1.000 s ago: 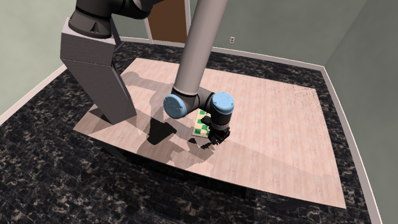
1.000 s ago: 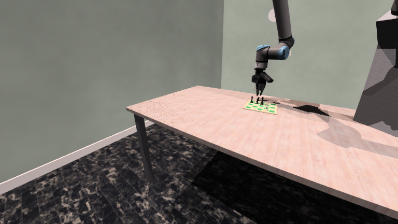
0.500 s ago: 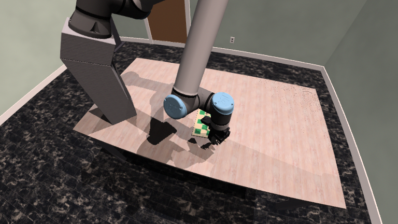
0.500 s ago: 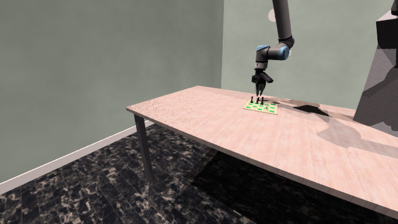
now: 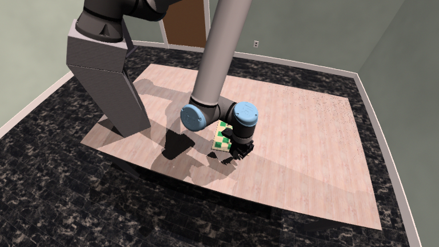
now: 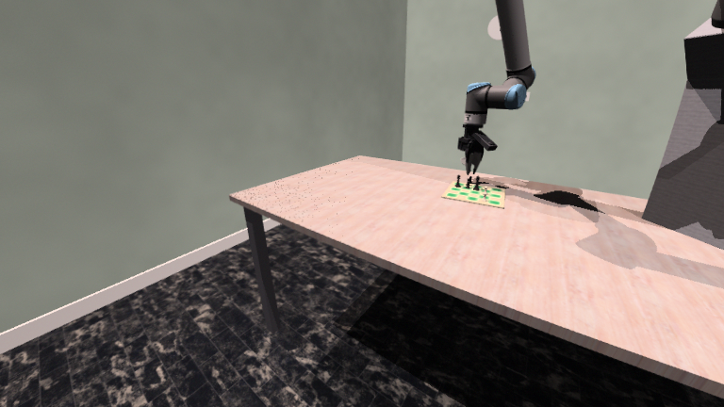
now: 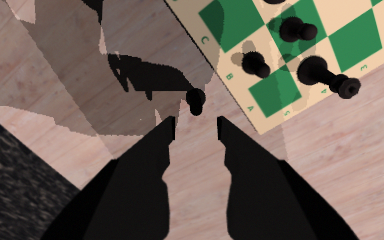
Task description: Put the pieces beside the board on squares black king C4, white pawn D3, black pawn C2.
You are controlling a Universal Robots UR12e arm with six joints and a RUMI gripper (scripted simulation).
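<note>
The gripper hung above a small black pawn that stood upright on the table, just off the chessboard near its corner by the letter A. The jaws were partly apart with nothing between them, and the pawn sat just ahead of the gap. Three other dark pieces stood on the board's near squares. The risk was in the descent: if the fingertips came down off-centre, one could strike the pawn's head and tip it or push it toward the board's edge. A grip too high on the rounded head could also let it slip during the carry to C2.
</note>
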